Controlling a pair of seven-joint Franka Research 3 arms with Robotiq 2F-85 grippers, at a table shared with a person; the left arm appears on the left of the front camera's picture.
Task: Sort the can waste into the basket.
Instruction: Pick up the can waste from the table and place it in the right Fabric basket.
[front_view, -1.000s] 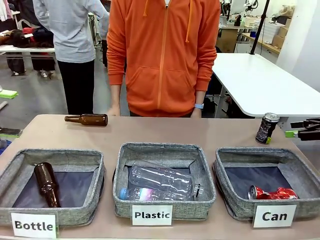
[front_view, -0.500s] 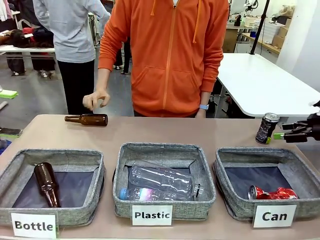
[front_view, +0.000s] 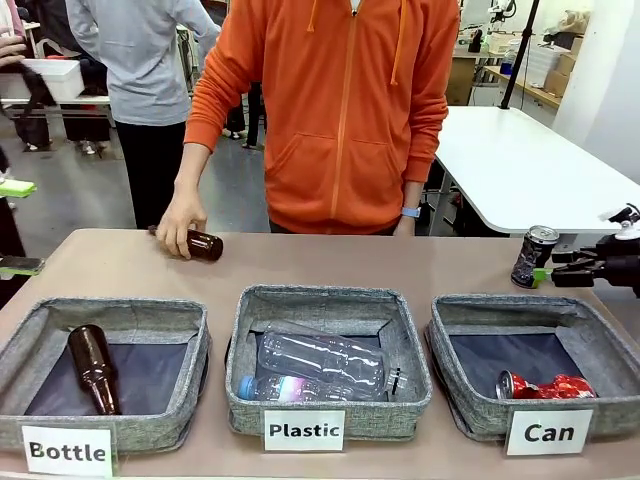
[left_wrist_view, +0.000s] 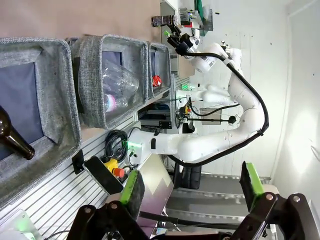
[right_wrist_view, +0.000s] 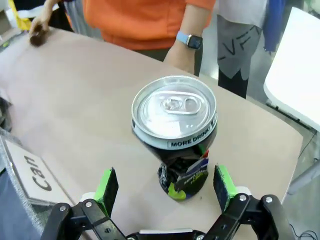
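A dark can (front_view: 534, 256) with a silver top stands upright on the table's right side, just behind the grey basket (front_view: 505, 302) labelled "Can". A crushed red can (front_view: 545, 386) lies inside that basket. My right gripper (front_view: 552, 265) comes in from the right edge, open, its tips level with the dark can. In the right wrist view, the dented can (right_wrist_view: 175, 135) stands between the green pads (right_wrist_view: 106, 185) of my right gripper (right_wrist_view: 165, 183), untouched. My left gripper (left_wrist_view: 191, 184) is open and holds nothing. It is off the table's left side, looking along the row of baskets.
A person in an orange hoodie stands at the far side with a hand (front_view: 180, 228) on a brown bottle (front_view: 203, 244) lying on the table. The "Plastic" basket (front_view: 248, 390) holds clear bottles. The "Bottle" basket (front_view: 170, 420) holds a brown bottle (front_view: 92, 368).
The person's hand came down onto the brown bottle on the table and turned it. My right gripper moved left, closer to the dark can.
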